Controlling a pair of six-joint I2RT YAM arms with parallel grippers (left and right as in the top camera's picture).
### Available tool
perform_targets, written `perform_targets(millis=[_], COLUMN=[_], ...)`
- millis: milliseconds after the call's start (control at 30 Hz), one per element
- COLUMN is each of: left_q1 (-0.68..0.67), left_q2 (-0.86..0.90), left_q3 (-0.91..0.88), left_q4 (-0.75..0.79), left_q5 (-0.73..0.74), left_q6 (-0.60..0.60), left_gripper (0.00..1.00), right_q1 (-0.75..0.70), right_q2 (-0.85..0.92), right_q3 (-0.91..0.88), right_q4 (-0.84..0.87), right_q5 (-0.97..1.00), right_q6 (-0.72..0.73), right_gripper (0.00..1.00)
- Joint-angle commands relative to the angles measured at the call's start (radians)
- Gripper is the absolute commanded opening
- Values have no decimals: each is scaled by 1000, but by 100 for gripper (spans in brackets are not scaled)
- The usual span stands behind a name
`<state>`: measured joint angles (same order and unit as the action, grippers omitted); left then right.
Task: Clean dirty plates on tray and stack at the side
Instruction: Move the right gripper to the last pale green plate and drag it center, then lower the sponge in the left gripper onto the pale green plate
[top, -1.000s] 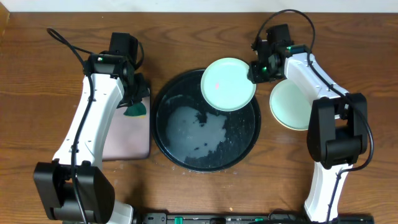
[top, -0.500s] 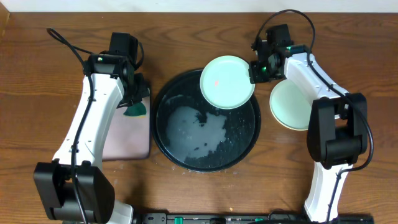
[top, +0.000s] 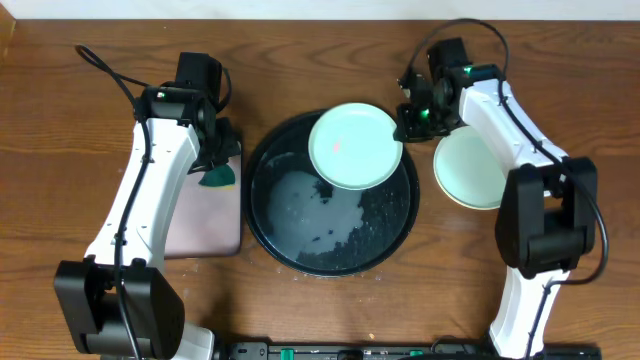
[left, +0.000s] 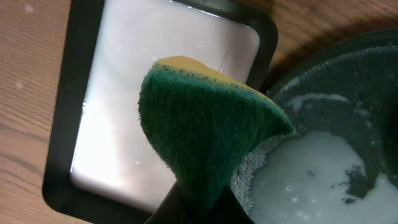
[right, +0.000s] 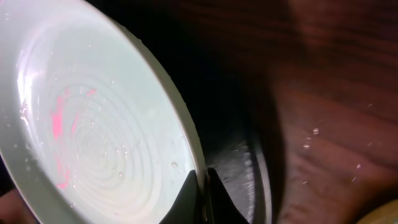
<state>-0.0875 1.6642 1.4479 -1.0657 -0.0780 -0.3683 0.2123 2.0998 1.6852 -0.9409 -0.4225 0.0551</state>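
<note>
The round black tray (top: 300, 262) lies mid-table with suds and dark crumbs in it. My right gripper (top: 407, 126) is shut on the rim of a mint-green plate (top: 354, 146) with pink smears and holds it above the tray's far right part; the right wrist view shows the plate (right: 93, 124) pinched at its edge by the gripper (right: 203, 186). Another mint-green plate (top: 470, 170) lies on the table right of the tray, a pale yellow rim showing under it. My left gripper (top: 213, 165) is shut on a green and yellow sponge (left: 205, 130) over the rectangular tray.
A rectangular black-rimmed tray with a pale pink mat (top: 205, 225) lies left of the round tray, also seen in the left wrist view (left: 155, 93). Black cables run along both arms, over the top of them.
My right gripper has carried the mint-green plate left and a little toward the tray's middle. The left arm and sponge have not moved.
</note>
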Motion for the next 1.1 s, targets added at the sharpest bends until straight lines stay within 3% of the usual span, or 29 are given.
perform_targets(millis=[0, 433, 933, 1000, 1067], left_q1=[2, 2, 2, 2, 2], left_q2=[-9, -9, -9, -9, -9], left_q3=[-4, -4, -4, -4, -4], left_q4=[1, 2, 2, 2, 2], left_q5=[-13, -13, -13, -13, -13], left_q6=[9, 9, 9, 9, 9], left_gripper=[7, 7, 7, 8, 8], right_q1=[30, 211, 240, 240, 239], right_q2=[-44, -36, 38, 40, 40], right_q3=[29, 27, 26, 26, 26], right_q4=[-23, -81, -69, -63, -57], right_q5=[-36, 279, 287, 287, 290], right_q6=[-31, -90, -89, -69, -30], right_gripper=[1, 1, 2, 10, 27])
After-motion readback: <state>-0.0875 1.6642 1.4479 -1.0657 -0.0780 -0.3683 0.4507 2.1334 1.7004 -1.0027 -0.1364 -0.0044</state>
